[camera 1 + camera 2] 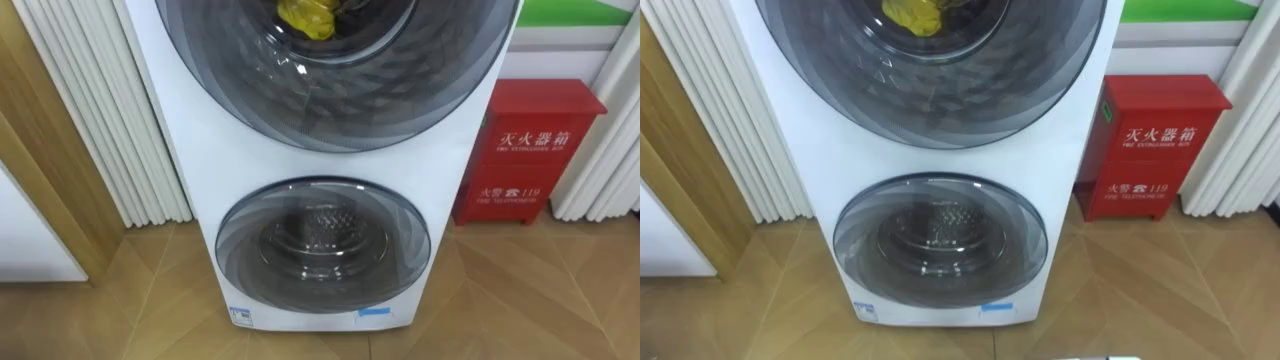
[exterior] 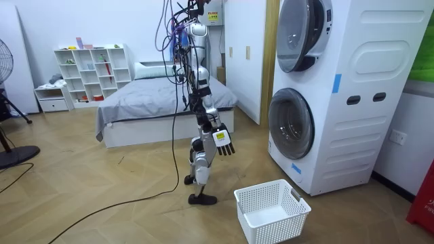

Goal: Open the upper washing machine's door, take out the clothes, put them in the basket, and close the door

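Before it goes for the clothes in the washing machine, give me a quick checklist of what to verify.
1. Clothes located: a yellow cloth shows behind the upper door glass: ok.
2. Upper door open: it stands ajar: ok.
3. Within reach: the robot stands close in front of the washing machine: ok.
4. Right hand free, fingers relaxed: ok.
5. White basket ready on the floor by the machine: ok.
6. Clothes behind the lower door: none seen.
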Robot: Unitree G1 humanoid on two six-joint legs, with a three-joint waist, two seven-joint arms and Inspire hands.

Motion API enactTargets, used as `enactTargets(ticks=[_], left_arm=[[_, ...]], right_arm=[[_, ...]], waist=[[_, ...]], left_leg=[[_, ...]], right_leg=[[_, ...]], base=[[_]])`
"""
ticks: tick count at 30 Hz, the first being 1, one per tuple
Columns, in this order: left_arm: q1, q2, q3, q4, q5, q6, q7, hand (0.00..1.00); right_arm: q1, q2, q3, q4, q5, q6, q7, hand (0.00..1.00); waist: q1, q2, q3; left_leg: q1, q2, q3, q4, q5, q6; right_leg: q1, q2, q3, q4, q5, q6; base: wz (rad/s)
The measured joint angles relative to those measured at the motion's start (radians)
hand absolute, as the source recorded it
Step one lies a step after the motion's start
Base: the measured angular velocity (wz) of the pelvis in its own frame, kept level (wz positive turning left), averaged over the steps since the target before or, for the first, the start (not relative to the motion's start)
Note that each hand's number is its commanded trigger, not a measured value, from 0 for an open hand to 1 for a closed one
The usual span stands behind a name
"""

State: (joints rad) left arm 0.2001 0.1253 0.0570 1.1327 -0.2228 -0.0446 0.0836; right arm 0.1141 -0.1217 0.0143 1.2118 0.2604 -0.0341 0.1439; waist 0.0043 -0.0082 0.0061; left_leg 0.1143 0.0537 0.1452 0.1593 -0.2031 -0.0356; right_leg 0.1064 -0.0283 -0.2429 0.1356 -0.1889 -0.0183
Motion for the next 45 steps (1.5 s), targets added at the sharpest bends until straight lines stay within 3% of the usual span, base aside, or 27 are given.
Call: enactTargets(ticks=[12,19,22,23,26,30,34,40,45], left_arm=[[0.0,0.0,0.0,0.0,-0.001,0.0,0.0,0.0],[0.006,0.0,0.018,-0.002,-0.002,0.0,-0.04,0.0],[0.003,-0.001,0.042,-0.004,0.013,0.0,-0.058,0.0],[0.004,-0.001,0.059,-0.004,0.033,0.0,-0.068,0.0],[0.001,0.003,0.087,-0.004,0.069,0.0,-0.081,0.0],[0.021,0.009,0.098,-0.032,0.075,0.002,-0.097,0.0],[0.033,0.015,0.122,-0.04,0.08,0.003,-0.095,0.0],[0.04,0.018,0.135,-0.052,0.088,0.037,-0.101,0.0],[0.041,0.02,0.135,-0.062,0.107,0.066,-0.108,0.0]], right_arm=[[0.003,0.0,0.0,0.007,0.005,0.0,0.001,0.0],[0.01,-0.001,0.0,-0.012,0.1,0.006,-0.023,0.0],[0.01,-0.006,-0.041,-0.124,0.111,0.03,-0.046,0.0],[0.008,-0.012,-0.051,-0.23,0.109,0.046,-0.062,0.0],[-0.066,-0.029,-0.095,-0.371,0.112,0.023,-0.074,0.0],[-0.119,-0.078,-0.124,-0.657,0.166,0.011,-0.108,0.0],[-0.21,-0.102,-0.126,-0.773,0.163,0.012,-0.148,0.0],[-0.312,-0.122,-0.126,-0.895,0.16,0.03,-0.166,0.0],[-0.395,-0.194,-0.124,-1.002,0.15,0.05,-0.228,0.0]], waist=[[0.0,-0.003,-0.0003],[0.005,-0.006,0.0003],[0.008,-0.008,0.0005],[0.009,-0.008,0.001],[0.002,-0.022,0.0052],[0.027,-0.036,0.0008],[0.03,-0.055,-0.0041],[0.036,-0.053,-0.0032],[0.059,-0.047,-0.0061]], left_leg=[[-0.001,-0.003,0.0,0.0,0.0,0.0],[0.003,-0.004,-0.002,0.0,0.0,0.0],[0.003,-0.004,-0.01,0.0,0.0,0.0],[0.003,-0.004,-0.01,0.001,0.0,0.0],[0.024,-0.007,-0.011,0.002,0.0,0.0],[0.027,-0.011,-0.013,0.002,0.0,0.0],[0.012,-0.011,-0.021,0.001,0.0,0.0],[0.015,-0.012,-0.04,-0.003,0.0,0.0],[-0.011,-0.012,-0.064,-0.007,0.0,0.001]], right_leg=[[-0.001,0.0,0.0,0.001,0.0,0.0],[0.006,0.0,0.002,0.004,0.0,0.001],[-0.005,-0.004,0.013,0.019,0.0,0.001],[-0.007,-0.003,0.021,0.019,0.0,0.001],[0.007,-0.002,0.021,0.015,0.002,0.004],[0.011,-0.005,0.02,0.016,0.002,0.008],[0.007,-0.003,0.014,0.017,0.002,0.007],[0.011,-0.005,-0.001,0.022,0.004,0.009],[-0.021,-0.006,-0.007,0.036,0.004,0.009]], base=[[0.0],[-0.01],[-0.13],[-0.21],[0.0],[0.03],[0.08],[0.07],[0.01]])
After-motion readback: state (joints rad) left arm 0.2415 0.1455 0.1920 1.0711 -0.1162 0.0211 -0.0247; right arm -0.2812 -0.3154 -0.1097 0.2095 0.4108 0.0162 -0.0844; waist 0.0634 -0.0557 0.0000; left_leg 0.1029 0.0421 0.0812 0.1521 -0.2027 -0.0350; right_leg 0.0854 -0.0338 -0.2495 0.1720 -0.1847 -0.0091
